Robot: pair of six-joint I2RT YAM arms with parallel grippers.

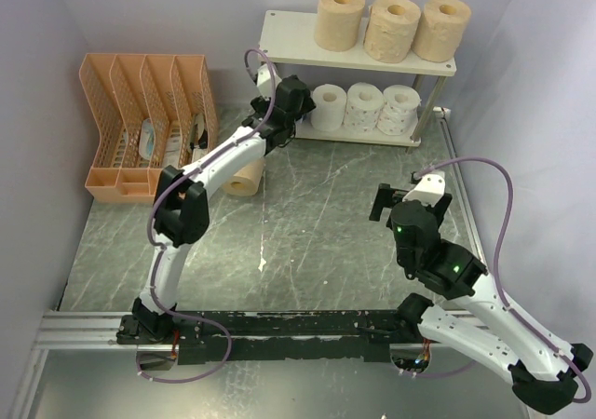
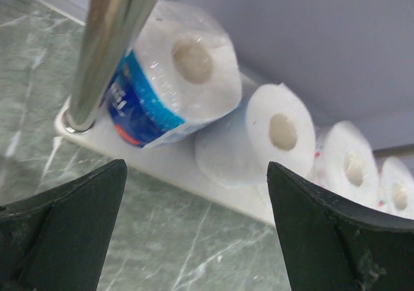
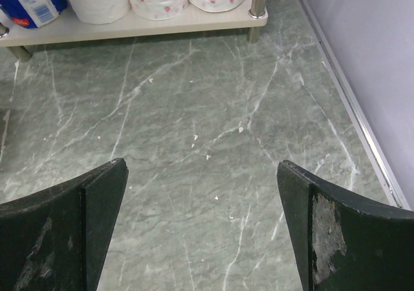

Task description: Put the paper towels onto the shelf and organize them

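The orange mesh organizer (image 1: 149, 121) at the left holds a few small items too blurred to name. Just beside it, one tan roll (image 1: 244, 184) lies on the green marbled table (image 3: 194, 110), partly hidden by the left arm. The shelf (image 1: 298, 42) has off-white boards. Its lower board carries a glossy blue-wrapped roll (image 2: 174, 71) behind a silver post (image 2: 110, 45), upright beside the first of three white rolls (image 2: 272, 136). Three fluffy tan rolls (image 1: 392, 26) stand on the top board. The left gripper (image 2: 197, 194) hovers before the lower board, jaws spread wide and empty. The right gripper (image 3: 200, 200) is likewise spread over bare table, touching nothing.
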